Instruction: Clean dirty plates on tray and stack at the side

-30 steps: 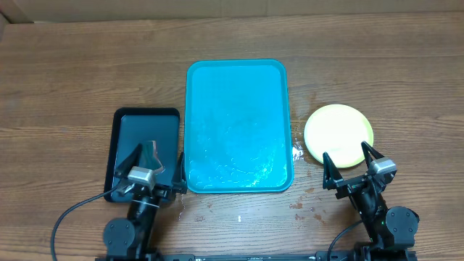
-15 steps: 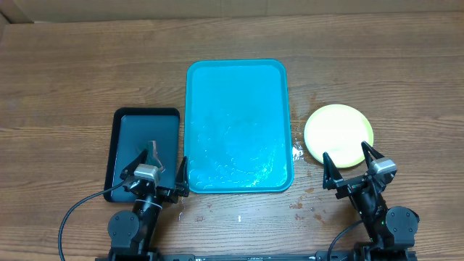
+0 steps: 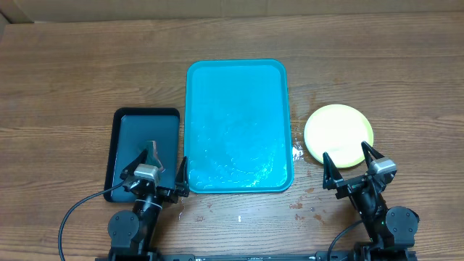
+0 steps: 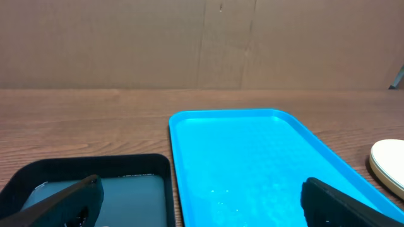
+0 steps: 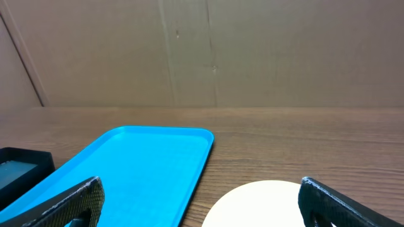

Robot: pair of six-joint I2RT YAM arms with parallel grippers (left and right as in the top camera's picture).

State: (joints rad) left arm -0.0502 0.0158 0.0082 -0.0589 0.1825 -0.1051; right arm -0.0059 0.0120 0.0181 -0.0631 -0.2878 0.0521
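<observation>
Shifted slightly since a second ago, our left jaws, like our right jaws, gape wide and empty, flanking the tray (image 3: 237, 123), a plate (image 3: 338, 135) just beside it.

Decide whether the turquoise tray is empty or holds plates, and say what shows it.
Empty. The turquoise tray shows only bare surface in every view; the one visible yellow-green plate lies outside it, to its right.

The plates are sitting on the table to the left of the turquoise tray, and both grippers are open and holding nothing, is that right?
Not quite. The plates sit to the right of the turquoise tray, as the overhead view shows; what lies to its left is the black tray. The rest holds: the left gripper and the right gripper are open and hold nothing.
</observation>
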